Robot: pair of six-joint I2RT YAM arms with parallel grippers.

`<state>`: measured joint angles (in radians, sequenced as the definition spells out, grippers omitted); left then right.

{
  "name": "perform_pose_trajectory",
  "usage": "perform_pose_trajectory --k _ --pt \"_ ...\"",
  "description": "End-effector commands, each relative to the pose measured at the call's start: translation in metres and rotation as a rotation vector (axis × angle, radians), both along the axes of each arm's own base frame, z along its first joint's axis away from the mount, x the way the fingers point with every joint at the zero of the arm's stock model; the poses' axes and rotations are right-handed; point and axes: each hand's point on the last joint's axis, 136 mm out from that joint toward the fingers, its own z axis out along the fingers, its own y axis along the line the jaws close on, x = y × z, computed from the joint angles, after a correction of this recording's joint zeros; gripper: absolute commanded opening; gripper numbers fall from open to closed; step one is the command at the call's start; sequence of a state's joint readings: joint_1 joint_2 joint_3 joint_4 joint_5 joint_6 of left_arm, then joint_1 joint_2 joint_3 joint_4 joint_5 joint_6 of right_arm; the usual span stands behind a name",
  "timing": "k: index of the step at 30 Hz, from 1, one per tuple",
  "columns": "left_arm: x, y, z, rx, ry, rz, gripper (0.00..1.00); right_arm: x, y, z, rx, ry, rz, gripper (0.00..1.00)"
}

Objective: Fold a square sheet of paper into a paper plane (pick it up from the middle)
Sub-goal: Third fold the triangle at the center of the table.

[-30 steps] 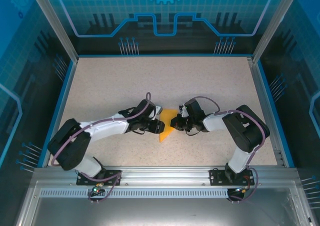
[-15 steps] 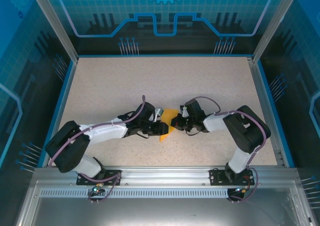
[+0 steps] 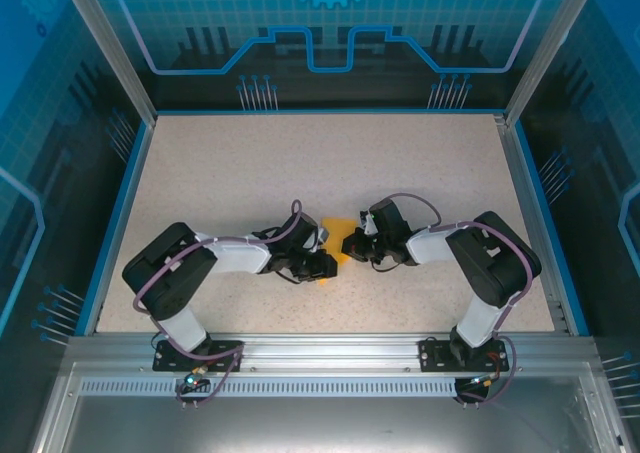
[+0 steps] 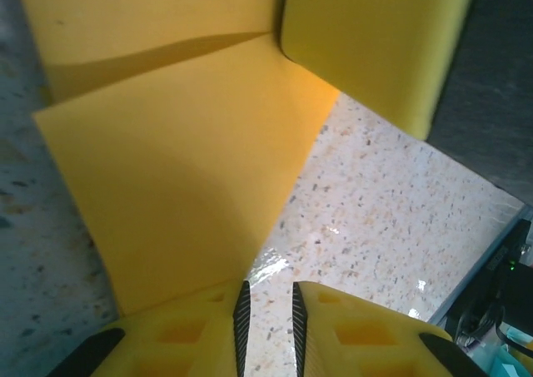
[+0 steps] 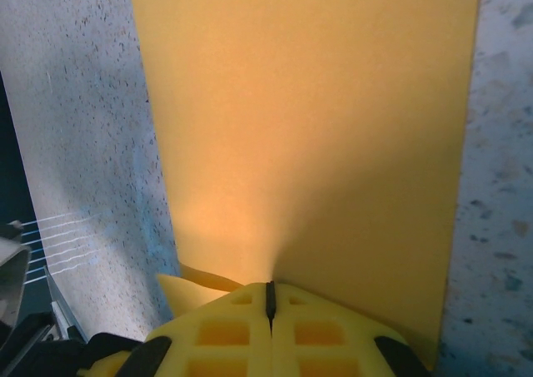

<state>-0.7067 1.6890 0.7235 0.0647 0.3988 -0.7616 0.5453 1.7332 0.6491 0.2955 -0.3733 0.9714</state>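
Observation:
The square sheet of paper, orange-yellow and creased, sits between my two grippers at mid-table. My right gripper is shut on it: in the right wrist view the sheet rises from the closed seam of the right gripper. My left gripper is at the sheet's near-left corner. In the left wrist view the left gripper has a narrow gap that holds nothing, with bare table showing through. The paper ends beside its left finger. A yellow finger of the right gripper presses the sheet's far edge.
The speckled beige table is framed by a blue rim and see-through walls. A metal rail with both arm bases runs along the near edge.
My left gripper has narrowed and slid right over the paper's near corner, hiding more of it. The left elbow has swung up and inward. The right arm has stayed put.

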Motion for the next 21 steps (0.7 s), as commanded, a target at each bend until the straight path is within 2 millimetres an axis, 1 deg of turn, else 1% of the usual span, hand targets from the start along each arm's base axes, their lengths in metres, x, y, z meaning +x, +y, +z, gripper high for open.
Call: perform_pose_trajectory --k 1,4,11,16,21 --pt "-0.001 0.011 -0.01 0.027 0.029 0.029 0.24 -0.014 -0.019 -0.026 -0.109 0.064 -0.029 0.0" --pt "-0.004 0.017 -0.013 0.042 0.03 0.03 0.24 -0.014 -0.02 -0.026 -0.113 0.065 -0.029 0.0" --pt "-0.011 0.02 -0.01 0.029 0.037 0.027 0.24 -0.014 -0.023 -0.028 -0.124 0.071 -0.034 0.0" --pt "-0.021 0.02 -0.009 -0.004 0.066 0.019 0.25 -0.013 -0.025 -0.027 -0.131 0.069 -0.037 0.0" --pt "-0.031 0.024 -0.01 0.007 0.091 -0.005 0.26 -0.014 -0.026 -0.026 -0.135 0.07 -0.036 0.0"
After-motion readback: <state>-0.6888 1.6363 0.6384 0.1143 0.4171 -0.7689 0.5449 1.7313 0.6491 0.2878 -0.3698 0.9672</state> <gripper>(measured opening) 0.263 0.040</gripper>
